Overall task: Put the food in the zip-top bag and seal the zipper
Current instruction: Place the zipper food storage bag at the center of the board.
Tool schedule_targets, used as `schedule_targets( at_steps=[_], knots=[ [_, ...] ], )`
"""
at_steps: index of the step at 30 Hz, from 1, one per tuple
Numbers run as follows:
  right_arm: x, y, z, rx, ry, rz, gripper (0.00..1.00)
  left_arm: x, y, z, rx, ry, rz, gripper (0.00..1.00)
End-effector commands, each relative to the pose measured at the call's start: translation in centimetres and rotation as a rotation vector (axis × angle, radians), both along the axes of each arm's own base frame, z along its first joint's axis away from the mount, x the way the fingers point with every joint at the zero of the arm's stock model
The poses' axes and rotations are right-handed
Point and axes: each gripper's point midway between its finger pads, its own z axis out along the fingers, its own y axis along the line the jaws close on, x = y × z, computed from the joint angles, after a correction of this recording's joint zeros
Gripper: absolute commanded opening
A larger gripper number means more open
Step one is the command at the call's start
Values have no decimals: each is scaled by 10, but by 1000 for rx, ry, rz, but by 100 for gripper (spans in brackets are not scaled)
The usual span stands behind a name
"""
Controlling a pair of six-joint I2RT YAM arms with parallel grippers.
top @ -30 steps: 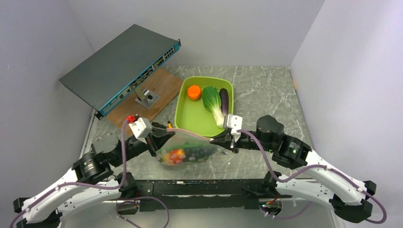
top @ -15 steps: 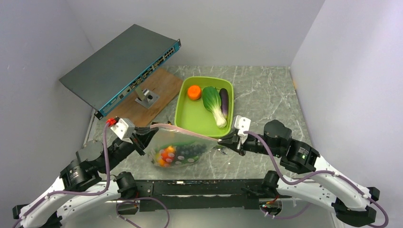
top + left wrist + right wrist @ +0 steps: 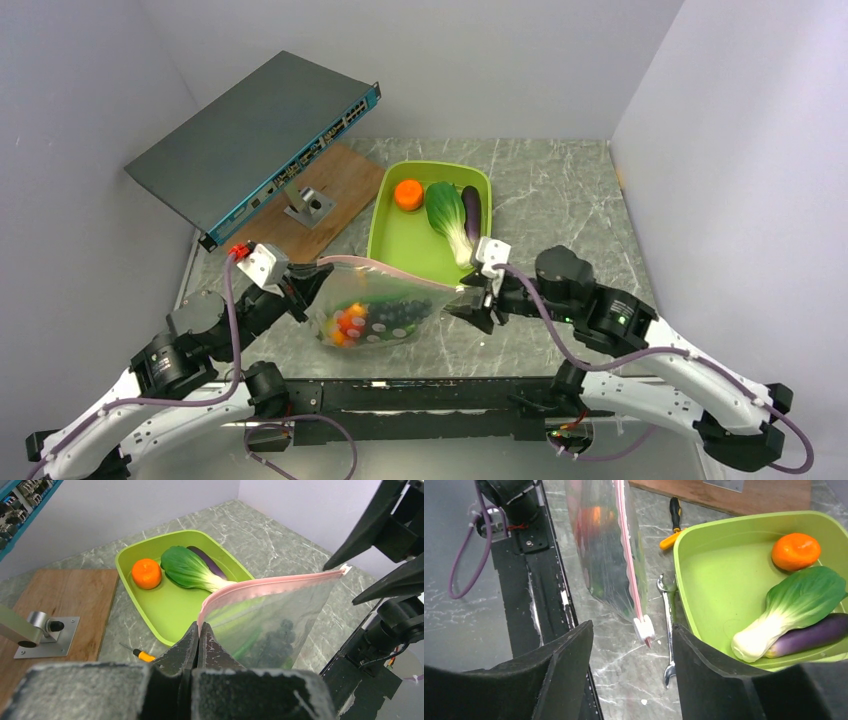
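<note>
The zip-top bag (image 3: pixel 375 305), food inside, hangs above a grey marbled worktop (image 3: pixel 560 190).
From above, pale walls (image 3: pixel 500 60) stand on three sides. The left wrist view shows the left claw (image 3: pixel 199 635) pinching one end of the pink zipper (image 3: pixel 270 586). The right wrist view shows the right claw (image 3: pixel 631 627) spread wide, the bag's other end between its fingers.

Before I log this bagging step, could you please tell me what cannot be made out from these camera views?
Clear floppy zip-top bag: contents smeared by glare in every view; only dark purple grapes are sure.
Narrow pale pink zipper strip: sealed or not, too thin to tell anywhere.
Orange-handled screwdriver: handle end behind the left tool, left wrist view.
Silver wrench: absent from top view, apparently under the right tool.
</note>
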Motion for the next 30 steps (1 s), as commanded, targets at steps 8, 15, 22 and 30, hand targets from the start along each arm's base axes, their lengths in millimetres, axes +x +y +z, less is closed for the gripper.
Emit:
schedule_targets(
  at_steps=[8, 15, 22, 30],
  knots=[
    [41, 58, 52, 96, 17, -44, 76, 1, -2, 28, -46, -41, -3, 0],
    [33, 105, 75, 142, 160, 86, 87, 2, -5, 27, -45, -31, -7, 0],
    [31, 133, 51, 57, 352, 121, 35, 3, -11, 26, -38, -23, -22, 0],
    [49, 108, 36, 21, 334, -60, 0, 6, -12, 25, -13, -1, -6, 18]
  ],
)
